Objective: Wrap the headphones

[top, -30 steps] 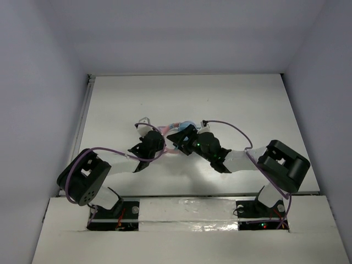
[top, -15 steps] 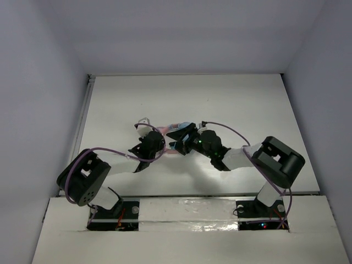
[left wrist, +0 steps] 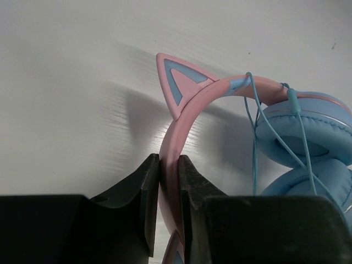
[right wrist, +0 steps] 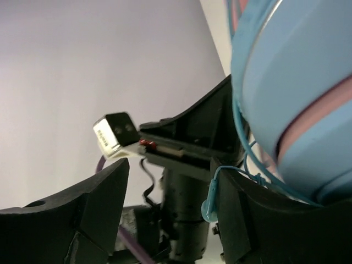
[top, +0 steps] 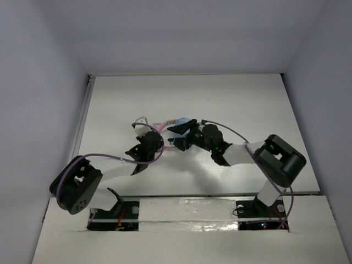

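The headphones (top: 182,121) are held up above mid-table: a pink cat-ear headband (left wrist: 190,102), two light-blue ear cups (left wrist: 308,129) and a thin light-blue cable (left wrist: 254,124) looped over the band. My left gripper (left wrist: 169,181) is shut on the headband just below the cat ear; in the top view it (top: 160,135) sits left of the cups. My right gripper (right wrist: 170,192) is open wide beside an ear cup (right wrist: 297,93). The cable's plug end (right wrist: 209,206) hangs against the inner face of its right finger. In the top view the right gripper (top: 177,136) faces the left one closely.
The left arm's wrist with its small camera (right wrist: 115,135) stands directly between my right gripper's fingers. Purple robot cables (top: 231,127) arc over both arms. The white table (top: 220,99) is walled at the back and sides.
My right gripper has risen, turned and moved a little farther away. The left arm's elbow has swung down and left; it still grips the headband.
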### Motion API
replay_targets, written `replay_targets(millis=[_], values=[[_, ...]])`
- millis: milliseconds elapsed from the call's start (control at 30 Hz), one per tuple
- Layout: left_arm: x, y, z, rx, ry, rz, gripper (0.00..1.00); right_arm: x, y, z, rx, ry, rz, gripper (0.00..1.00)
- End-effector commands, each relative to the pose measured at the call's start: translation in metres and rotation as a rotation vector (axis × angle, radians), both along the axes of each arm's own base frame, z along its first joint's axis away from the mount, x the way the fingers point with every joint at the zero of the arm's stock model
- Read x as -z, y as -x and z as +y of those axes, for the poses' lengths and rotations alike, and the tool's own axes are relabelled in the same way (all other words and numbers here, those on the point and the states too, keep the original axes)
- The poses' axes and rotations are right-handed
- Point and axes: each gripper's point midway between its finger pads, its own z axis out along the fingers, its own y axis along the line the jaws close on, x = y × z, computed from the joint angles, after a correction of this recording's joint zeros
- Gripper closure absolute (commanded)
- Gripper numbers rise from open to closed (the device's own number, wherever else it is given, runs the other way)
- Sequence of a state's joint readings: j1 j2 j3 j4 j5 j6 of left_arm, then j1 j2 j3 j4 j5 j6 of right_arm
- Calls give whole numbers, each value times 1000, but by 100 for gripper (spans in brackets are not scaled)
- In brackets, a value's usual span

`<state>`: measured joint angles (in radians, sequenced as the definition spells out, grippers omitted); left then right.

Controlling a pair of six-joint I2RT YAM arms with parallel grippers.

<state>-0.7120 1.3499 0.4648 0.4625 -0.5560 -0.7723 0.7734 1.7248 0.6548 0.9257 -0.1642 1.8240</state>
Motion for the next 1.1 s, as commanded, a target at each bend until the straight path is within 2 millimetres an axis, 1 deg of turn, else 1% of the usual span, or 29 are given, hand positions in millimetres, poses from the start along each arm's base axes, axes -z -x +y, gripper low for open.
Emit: replay_targets(millis=[0, 33, 67, 100, 133, 167, 200, 233, 267, 333, 367, 400, 433, 467, 500, 533, 567, 600, 633, 667, 733, 767, 867, 900, 933, 967, 1000, 1033, 1067], values=[[-39, -2, -27, 68, 92, -97, 100, -71, -12, -7, 57, 30, -167, 33], [-39, -2, -27, 66, 97, -98, 100, -78, -14, -15, 96, 54, -209, 33], [-38, -1, -26, 67, 100, -100, 100, -96, -15, -17, 129, 93, -258, 32], [-38, 0, -28, 75, 108, -102, 100, -86, -21, -32, 188, 230, -228, 31], [-38, 0, -29, 78, 113, -100, 100, -81, -27, -40, 227, 301, -251, 26], [-37, 0, -30, 83, 116, -98, 100, -76, -37, -49, 247, 315, -239, 23], [-39, 0, -33, 92, 125, -99, 100, -79, -40, -44, 198, 312, -256, 22], [-38, 1, -33, 96, 126, -96, 100, -59, -42, -36, 144, 389, -247, 22], [-41, 1, -34, 101, 131, -102, 100, -56, -44, -35, 136, 421, -245, 22], [-42, 1, -35, 112, 125, -98, 100, -54, -31, -21, 54, 374, -250, 23], [-43, 2, -35, 114, 126, -99, 100, -57, -31, -24, 69, 371, -257, 26], [-43, 3, -34, 115, 129, -101, 100, -49, -29, -30, 84, 422, -242, 32], [-43, 4, -34, 117, 130, -103, 100, -50, -35, -36, 115, 472, -253, 58], [-44, 4, -34, 117, 133, -105, 100, -43, -38, -40, 129, 519, -240, 92], [-43, 4, -35, 121, 133, -103, 100, -32, -36, -42, 109, 570, -216, 100], [-44, 3, -36, 123, 134, -103, 100, -29, -31, -36, 74, 598, -236, 100], [-40, 2, -38, 127, 130, -95, 100, -27, -29, -29, 60, 610, -233, 96], [-37, 2, -40, 133, 129, -86, 100, -24, -24, -24, 47, 612, -234, 85], [-35, -3, -45, 133, 128, -75, 100, -25, -14, -14, 28, 590, -228, 58], [-32, -5, -47, 128, 128, -62, 100, -19, -11, -13, 37, 589, -218, 46], [-36, -8, -59, 146, 157, -73, 100, -20, -11, -12, 59, 578, -202, 28], [-32, -7, -65, 151, 164, -65, 100, -18, -11, -12, 73, 595, -197, 28], [-30, -9, -75, 173, 198, -57, 100, -10, -23, -21, 122, 705, -166, 28], [-32, -9, -79, 184, 215, -59, 100, -20, -27, -20, 121, 730, -163, 27], [-32, -10, -80, 185, 219, -61, 100, -9, -29, -17, 99, 777, -155, 25], [-32, -9, -80, 187, 226, -60, 100, -7, -28, -14, 66, 797, -158, 25], [-35, -9, -81, 193, 234, -66, 100, -3, -27, -16, 51, 834, -145, 28], [-35, -8, -81, 197, 238, -67, 100, 0, -26, -15, 51, 821, -130, 66], [-39, -7, -82, 202, 246, -74, 100, 5, -23, -15, 24, 785, -101, 100]])
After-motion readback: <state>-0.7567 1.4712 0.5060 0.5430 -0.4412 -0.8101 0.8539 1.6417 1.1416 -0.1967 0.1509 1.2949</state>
